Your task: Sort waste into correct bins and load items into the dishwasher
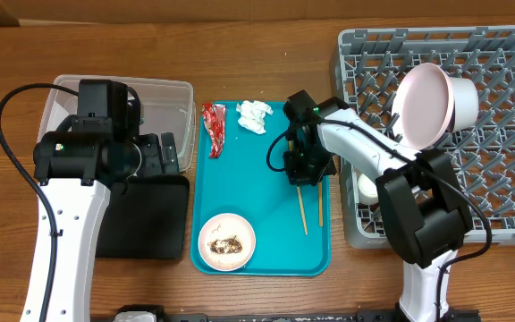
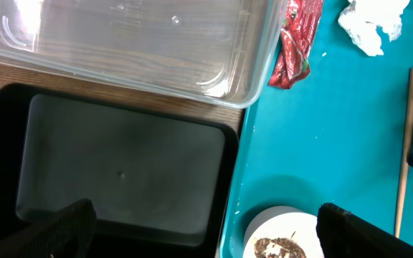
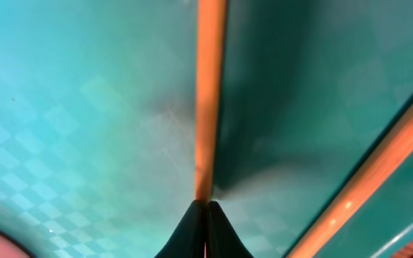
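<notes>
The right gripper (image 1: 303,168) is down on the teal tray (image 1: 266,215). The wrist view shows its black fingertips (image 3: 192,231) shut on nothing, just over one wooden chopstick (image 3: 208,100). The second chopstick (image 3: 368,193) lies flat just beside it at a slant, on the tray's faintly checkered surface.

Over on the other side, the left gripper (image 2: 203,218) hangs above the black tray (image 2: 120,165). Its fingers are spread wide with nothing between them. The clear tub (image 2: 120,43) sits just beyond the black tray, both on the wooden table (image 1: 266,54), whose brown grain runs left to right.

At the far end of the teal tray lie the red wrapper (image 1: 214,128) and, near it, the crumpled white tissue (image 1: 254,115). At the near end sits a small white bowl (image 1: 227,241) with brown scraps in it.

The grey dish rack (image 1: 499,179) stands to the right of the tray. A large pale pink dish (image 1: 427,103) stands on edge among its pegs. Something small and white (image 1: 367,188) shows in the rack's near left corner, half hidden by the arm. Nothing of the room shows past the tabletop.
</notes>
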Robot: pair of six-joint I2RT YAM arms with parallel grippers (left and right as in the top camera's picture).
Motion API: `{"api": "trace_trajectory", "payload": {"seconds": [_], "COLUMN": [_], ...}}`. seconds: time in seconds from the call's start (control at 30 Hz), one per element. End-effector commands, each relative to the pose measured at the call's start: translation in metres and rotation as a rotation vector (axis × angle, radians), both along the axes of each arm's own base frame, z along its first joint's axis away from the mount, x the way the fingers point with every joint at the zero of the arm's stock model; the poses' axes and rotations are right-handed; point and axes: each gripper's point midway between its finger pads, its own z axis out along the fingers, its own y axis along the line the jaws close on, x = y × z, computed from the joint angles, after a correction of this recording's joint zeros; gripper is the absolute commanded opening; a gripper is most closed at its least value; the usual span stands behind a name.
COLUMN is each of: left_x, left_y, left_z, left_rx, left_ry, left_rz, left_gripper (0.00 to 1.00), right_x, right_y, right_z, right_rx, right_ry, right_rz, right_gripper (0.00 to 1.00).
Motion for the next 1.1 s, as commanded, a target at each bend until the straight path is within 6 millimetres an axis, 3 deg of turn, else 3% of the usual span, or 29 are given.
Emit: {"api": "trace_trajectory", "payload": {"seconds": [0.0, 0.17, 0.27, 0.3, 0.4, 0.53, 0.7, 0.8, 0.9, 1.07], "left_x": [0.003, 0.003, 0.003, 0.003, 0.003, 0.003, 0.003, 0.003, 0.003, 0.003], "left_y": [0.003, 0.003, 0.003, 0.003, 0.003, 0.003, 0.003, 0.003, 0.003, 0.003], "left_z": [0.002, 0.002, 0.002, 0.002, 0.002, 0.002, 0.002, 0.002, 0.002, 0.002], "left_rx": [0.018, 0.018, 0.018, 0.018, 0.018, 0.018, 0.018, 0.018, 0.018, 0.018], "left_ry": [-0.005, -0.005, -0.005, -0.005, -0.005, -0.005, -0.005, -0.005, -0.005, -0.005], "left_rz": [-0.005, -0.006, -0.006, -0.006, -0.006, -0.006, -0.006, -0.006, -0.006, -0.006], "left_gripper": [1.0, 1.0, 1.0, 1.0, 1.0, 1.0, 1.0, 1.0, 1.0, 1.0], "right_x": [0.02, 0.036, 0.033, 0.03, 0.018, 0.004, -0.011, -0.012, -0.01, -0.015], "right_y": [0.012, 0.013, 0.011, 0.01, 0.006, -0.004, -0.005, -0.005, -0.003, -0.006], "right_z": [0.049, 0.117, 0.127, 0.126, 0.11, 0.077, 0.037, 0.025, 0.018, -0.003], "right_rx": [0.07, 0.153, 0.152, 0.143, 0.079, -0.046, -0.071, -0.07, -0.058, -0.08], "right_ry": [-0.132, -0.295, -0.317, -0.306, -0.263, -0.239, -0.19, -0.19, -0.211, -0.171], "right_rz": [-0.001, -0.021, -0.011, -0.006, 0.014, 0.056, 0.08, 0.081, 0.104, 0.123], "right_gripper": [0.04, 0.04, 0.06, 0.14, 0.39, 0.55, 0.56, 0.55, 0.44, 0.4]}}
